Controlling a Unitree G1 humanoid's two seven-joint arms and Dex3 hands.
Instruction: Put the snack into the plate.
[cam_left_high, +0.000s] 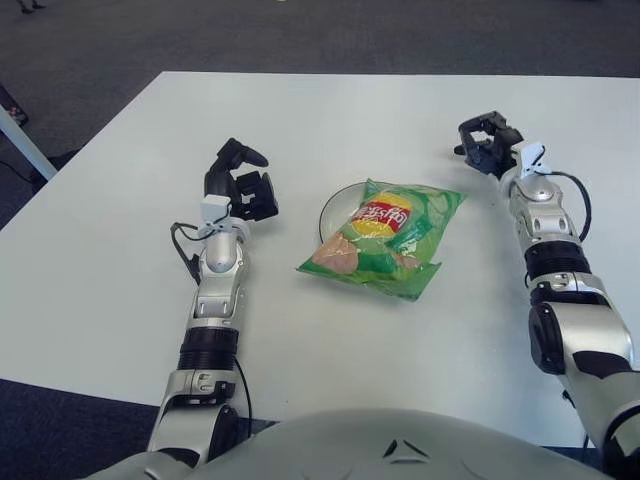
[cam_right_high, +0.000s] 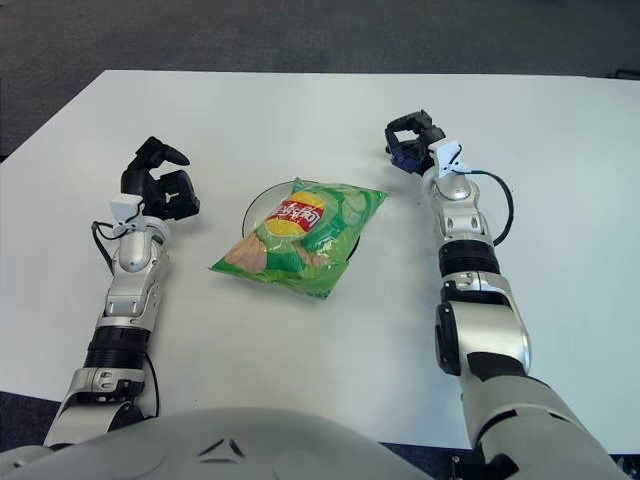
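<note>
Two robot arms reach forward over a white table (cam_left_high: 120, 270) that fills most of the view. Beyond its far edge lies dark grey carpet (cam_left_high: 330, 35), and carpet also shows past the table's left corner and along the near edge. At the far left, a pale slanted bar (cam_left_high: 25, 140), perhaps a furniture leg, crosses the carpet beside the table.

On the left side, the left hand (cam_left_high: 240, 180) is raised at the end of a silver forearm, with its black fingers curled loosely inward and nothing between them. It shows to the left of the plate, apart from it.

Near the middle, a white plate (cam_left_high: 335, 205) sits on the table. Only its left and far rim, a bit of its right rim and a little of its inside can be seen, because the snack (cam_left_high: 385, 240) lies across it. The snack is a green crisp bag, lying flat and slanted, its middle over the plate and its near left end hanging past the rim onto the table. Its front carries a yellow and red logo with white characters too small to read, and a picture of pale crisps near the lower left end.

On the right side, the right hand (cam_left_high: 488, 148) shows beyond and to the right of the bag, well apart from it. Its black fingers are curled in on themselves and hold nothing.
</note>
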